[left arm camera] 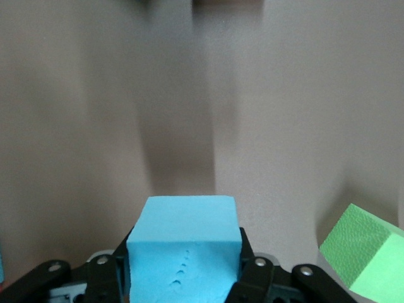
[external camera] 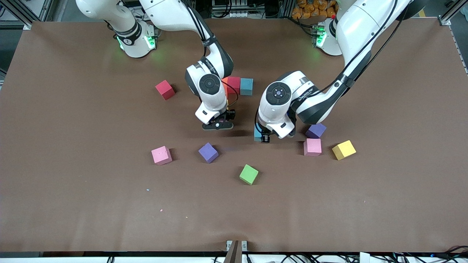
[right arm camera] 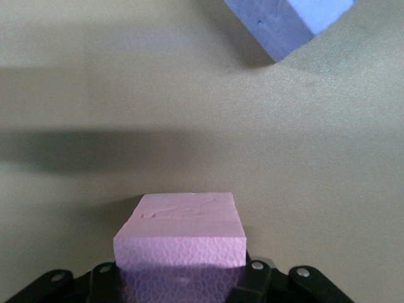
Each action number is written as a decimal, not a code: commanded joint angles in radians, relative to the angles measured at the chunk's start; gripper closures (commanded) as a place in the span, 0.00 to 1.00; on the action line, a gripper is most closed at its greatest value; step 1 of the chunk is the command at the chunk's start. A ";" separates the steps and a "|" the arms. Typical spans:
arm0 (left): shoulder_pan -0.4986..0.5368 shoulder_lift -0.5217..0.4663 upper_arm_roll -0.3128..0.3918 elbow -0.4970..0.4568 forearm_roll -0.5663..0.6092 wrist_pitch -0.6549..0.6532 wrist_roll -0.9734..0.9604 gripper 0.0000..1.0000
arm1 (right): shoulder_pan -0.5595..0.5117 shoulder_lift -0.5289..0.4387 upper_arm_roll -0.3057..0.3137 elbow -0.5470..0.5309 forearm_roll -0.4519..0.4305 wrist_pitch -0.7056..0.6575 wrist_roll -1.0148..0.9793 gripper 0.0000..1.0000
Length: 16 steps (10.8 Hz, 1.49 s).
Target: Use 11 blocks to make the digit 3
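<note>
Blocks lie scattered round your landmark, the green cube, in the front view. Farther from the camera than it, toward the right arm's end, sit a purple block and a pink block; toward the left arm's end sit a second pink block, a yellow block and another purple block. Well farther from the camera than the green cube, a short row has begun: an orange block, mostly hidden by the right arm, a red block and a teal block, touching side by side, with a lone red block apart toward the right arm's end. You have your right hand low and your left hand over the bare cloth between that row and the green cube. The left gripper is the nearer to the green cube.

In the left wrist view, your left gripper is clamped on a light blue block, with the green cube just beside it and cut off by the frame. Whether that block touches the cloth you cannot tell.

In the right wrist view, your right gripper is closed on a pink cube, which the front view hides under the hand. The purple block is ahead of it, cropped. Your coming placements turn on the row: it lies away from the green cube, past both hands.
</note>
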 commanded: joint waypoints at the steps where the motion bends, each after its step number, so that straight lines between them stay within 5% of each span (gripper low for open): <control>1: 0.004 -0.027 0.004 -0.061 -0.003 0.055 -0.037 1.00 | 0.004 0.011 -0.012 0.002 0.016 -0.006 0.001 0.63; 6: -0.020 -0.026 0.001 -0.092 -0.003 0.059 -0.102 1.00 | 0.003 0.008 -0.015 0.002 0.015 -0.007 0.003 0.60; 7: -0.025 -0.026 0.001 -0.092 -0.003 0.059 -0.114 1.00 | 0.003 0.008 -0.015 0.002 0.014 -0.007 0.004 0.49; 8: -0.026 -0.027 0.000 -0.091 -0.003 0.059 -0.121 1.00 | 0.003 0.006 -0.017 0.003 0.014 -0.004 0.006 0.00; 13: -0.040 -0.024 -0.002 -0.095 -0.003 0.067 -0.152 1.00 | 0.002 -0.041 -0.049 0.025 0.014 -0.015 0.001 0.00; 16: -0.059 -0.027 -0.002 -0.103 -0.006 0.067 -0.168 1.00 | -0.035 -0.029 -0.104 0.153 0.005 -0.171 -0.034 0.00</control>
